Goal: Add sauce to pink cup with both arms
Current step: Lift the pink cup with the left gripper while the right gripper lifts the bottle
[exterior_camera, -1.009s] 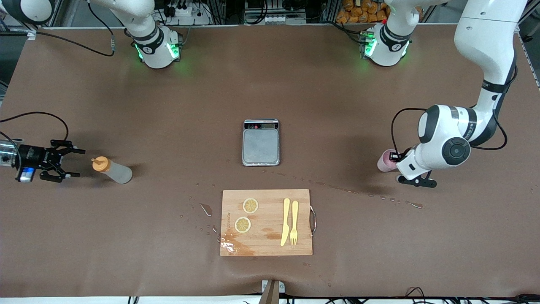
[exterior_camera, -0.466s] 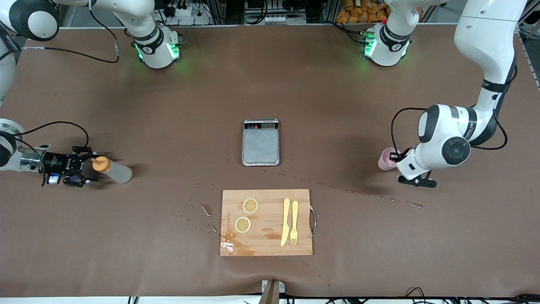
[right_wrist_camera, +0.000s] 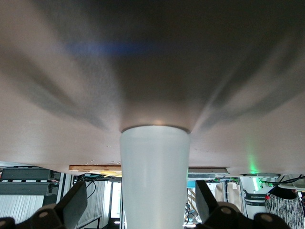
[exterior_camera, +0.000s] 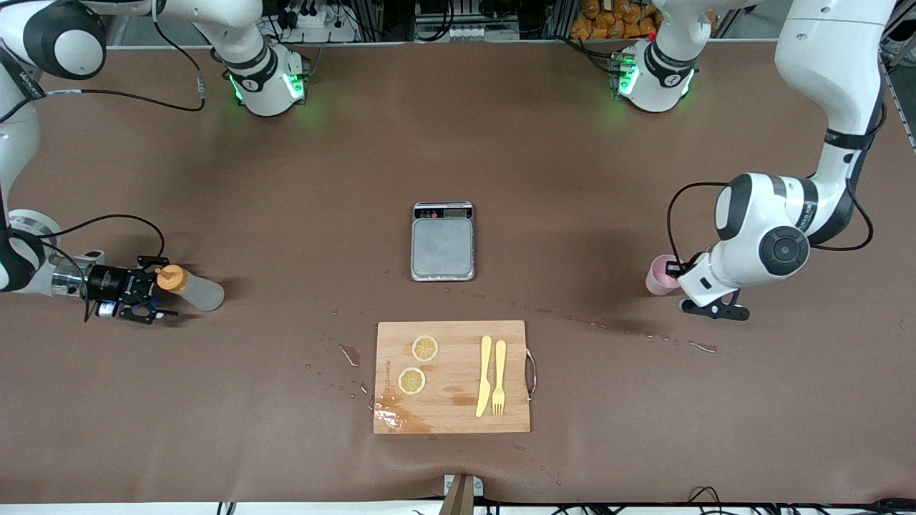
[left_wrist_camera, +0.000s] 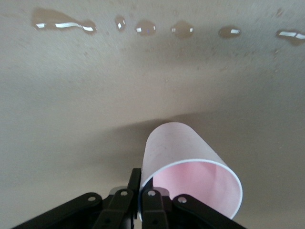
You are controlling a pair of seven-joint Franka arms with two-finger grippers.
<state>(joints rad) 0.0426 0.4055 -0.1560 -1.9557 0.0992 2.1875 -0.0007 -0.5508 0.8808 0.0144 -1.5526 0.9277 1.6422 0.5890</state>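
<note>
The sauce [exterior_camera: 189, 287] stands upright near the edge of the surface [exterior_camera: 458, 143] at the right arm's end, its orange cap pointing up; the right gripper [exterior_camera: 147, 293] is low beside it, its fingers [right_wrist_camera: 71, 204] spread wide on either side of the bottle, not yet pressing it; in the right wrist view the whitish body [right_wrist_camera: 155, 176] fills the gap between them; the cup [exterior_camera: 660, 275] is just being lifted on the left arm's side, and the left gripper [exterior_camera: 676, 270] has its fingers [left_wrist_camera: 151, 202] pressed together on the cup's rim, pinching the wall; in the left wrist view the cup [left_wrist_camera: 190, 176] shows its pink inside with drops of liquid [left_wrist_camera: 145, 27] on the surface near it; a scale [exterior_camera: 443, 240] sits at the middle of the surface; a board [exterior_camera: 452, 377] lies near the edge closest to the front camera, carrying two lemon slices [exterior_camera: 425, 348], a knife [exterior_camera: 484, 375] and a fork [exterior_camera: 499, 377].
</note>
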